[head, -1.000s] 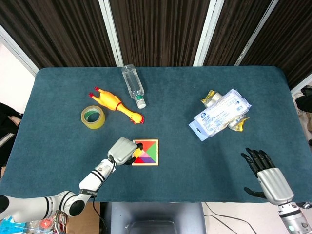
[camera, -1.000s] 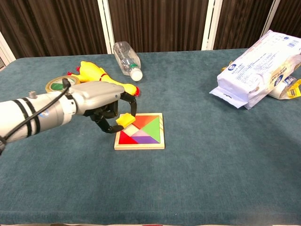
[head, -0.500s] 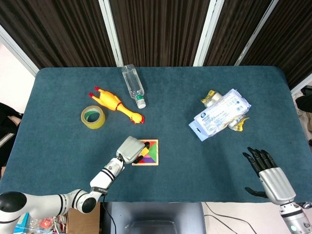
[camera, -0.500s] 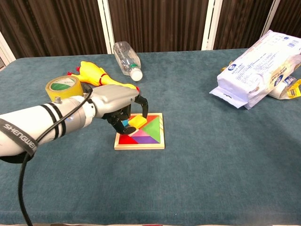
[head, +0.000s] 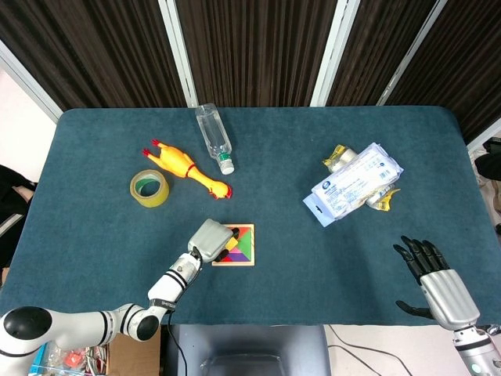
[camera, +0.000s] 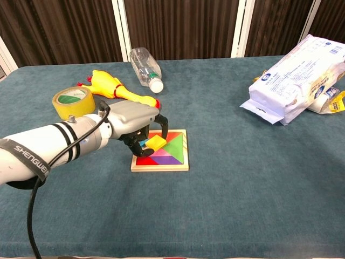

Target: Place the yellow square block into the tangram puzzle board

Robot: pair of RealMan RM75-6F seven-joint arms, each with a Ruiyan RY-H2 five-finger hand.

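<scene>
The tangram puzzle board [camera: 171,155] [head: 243,249], a wooden tray with red, green, purple and orange pieces, lies near the table's front. My left hand [camera: 132,123] [head: 208,238] hovers over its left side and pinches the yellow square block [camera: 154,142], which is tilted just above the board. In the head view the block shows beside the fingers. My right hand [head: 438,280] hovers over the table's front right corner, fingers spread, holding nothing.
A yellow tape roll [camera: 73,102] [head: 149,188], a rubber chicken [camera: 115,87] [head: 186,168] and a lying clear bottle [camera: 145,68] [head: 213,136] sit behind the board. A white wipes pack [camera: 297,75] [head: 352,186] with snack packets lies at the right.
My left hand has carried the yellow block rightward from the board's left edge to over the board and lowered it a little. The right hand has drifted slightly back.
</scene>
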